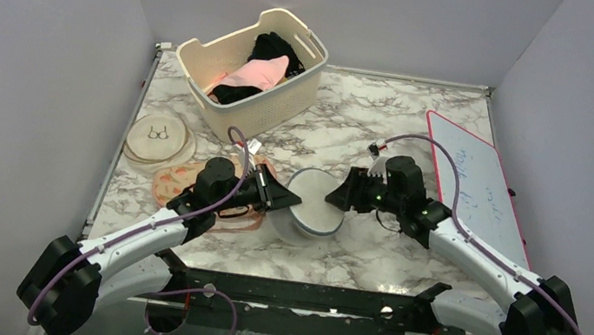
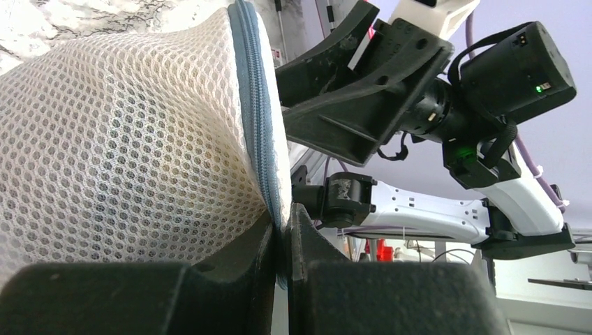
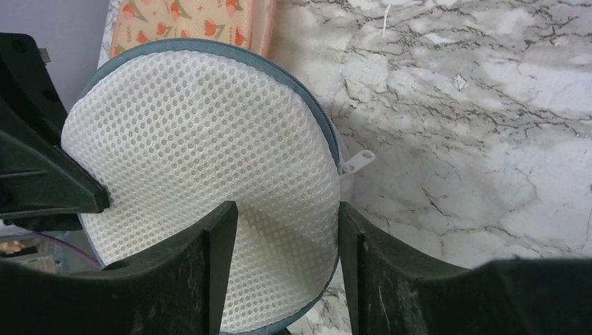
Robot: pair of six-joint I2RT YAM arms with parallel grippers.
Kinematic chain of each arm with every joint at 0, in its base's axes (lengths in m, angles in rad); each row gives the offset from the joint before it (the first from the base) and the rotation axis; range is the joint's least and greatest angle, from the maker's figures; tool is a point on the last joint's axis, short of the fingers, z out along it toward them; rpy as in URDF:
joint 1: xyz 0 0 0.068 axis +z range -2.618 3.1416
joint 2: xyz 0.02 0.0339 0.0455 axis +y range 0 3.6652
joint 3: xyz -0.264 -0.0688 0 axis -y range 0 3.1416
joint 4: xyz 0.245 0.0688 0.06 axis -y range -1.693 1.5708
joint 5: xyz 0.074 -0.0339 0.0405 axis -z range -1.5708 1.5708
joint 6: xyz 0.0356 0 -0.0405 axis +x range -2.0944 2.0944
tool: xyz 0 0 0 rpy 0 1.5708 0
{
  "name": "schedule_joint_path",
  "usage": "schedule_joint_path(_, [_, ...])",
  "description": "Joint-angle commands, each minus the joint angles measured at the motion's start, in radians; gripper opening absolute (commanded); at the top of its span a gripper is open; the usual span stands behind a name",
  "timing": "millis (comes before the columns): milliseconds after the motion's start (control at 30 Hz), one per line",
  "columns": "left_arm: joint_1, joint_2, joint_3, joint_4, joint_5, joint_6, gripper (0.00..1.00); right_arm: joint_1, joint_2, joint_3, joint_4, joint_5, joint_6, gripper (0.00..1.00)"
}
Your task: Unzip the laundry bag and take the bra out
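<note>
Far left of the top view: a flat cream disc (image 1: 159, 138) and a peach patterned pouch (image 1: 179, 183) lie on the marble table (image 1: 350, 136). Neither belongs to the task.

Left of centre: the left gripper (image 1: 287, 203) reaches in from the left. In its wrist view, its fingers are together, clamped on the blue-grey zip rim (image 2: 255, 105) of the laundry bag (image 1: 314, 205).

Centre: the bag sits between the two grippers, tipped up on edge, its round mesh face turned toward the right arm. The zip looks fully closed, and no bra is visible.

Right of centre: the right gripper (image 1: 335, 196) faces the bag. Its fingers (image 3: 363, 279) stand apart, framing the lower part of the mesh face and gripping nothing.

Governing relation: in the right wrist view the white zip pull (image 3: 357, 161) juts from the bag's right edge, just above the right-hand finger and outside the gap. The right arm is the nearer. In my judgement it must shift up and to the right before closing on the tab.
</note>
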Motion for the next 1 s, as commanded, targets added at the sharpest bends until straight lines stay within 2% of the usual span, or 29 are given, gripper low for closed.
schedule_joint_path(0, [0.004,0.005,0.014,0.074,0.029,0.034,0.00,0.005,0.004,-0.007,0.097,-0.035,-0.009,0.42])
schedule_joint_path(67, [0.003,0.020,0.013,0.073,0.035,0.043,0.00,0.005,0.019,0.016,0.094,0.001,-0.028,0.28])
schedule_joint_path(167, [0.002,0.034,0.004,0.073,0.043,0.064,0.00,0.005,0.058,0.088,0.080,0.057,-0.085,0.18])
schedule_joint_path(267, [0.000,0.051,-0.018,0.069,0.064,0.076,0.18,0.005,0.119,0.188,0.075,0.084,-0.164,0.10])
schedule_joint_path(333, [-0.006,0.080,-0.029,0.065,0.092,0.084,0.30,0.005,0.167,0.252,0.063,0.062,-0.238,0.08])
schedule_joint_path(467, [-0.070,0.134,-0.038,0.059,0.103,0.109,0.41,0.005,0.260,0.371,0.002,-0.104,-0.432,0.08])
schedule_joint_path(533, [-0.120,0.141,-0.031,0.055,0.067,0.116,0.42,0.005,0.290,0.403,-0.024,-0.188,-0.497,0.09])
schedule_joint_path(567, [-0.136,0.138,-0.028,0.050,0.050,0.120,0.44,0.005,0.302,0.418,-0.053,-0.213,-0.526,0.10])
schedule_joint_path(667, [-0.151,0.110,-0.013,-0.021,0.005,0.166,0.56,0.005,0.315,0.451,-0.146,-0.186,-0.556,0.18])
schedule_joint_path(767, [-0.151,0.067,0.068,-0.273,-0.096,0.293,0.72,0.005,0.253,0.403,-0.165,-0.121,-0.521,0.26])
schedule_joint_path(867, [-0.150,0.002,0.147,-0.481,-0.224,0.399,0.90,0.004,0.184,0.353,-0.206,-0.060,-0.461,0.44])
schedule_joint_path(967, [-0.143,-0.039,0.231,-0.610,-0.300,0.477,0.99,0.005,0.118,0.321,-0.269,-0.028,-0.408,0.62])
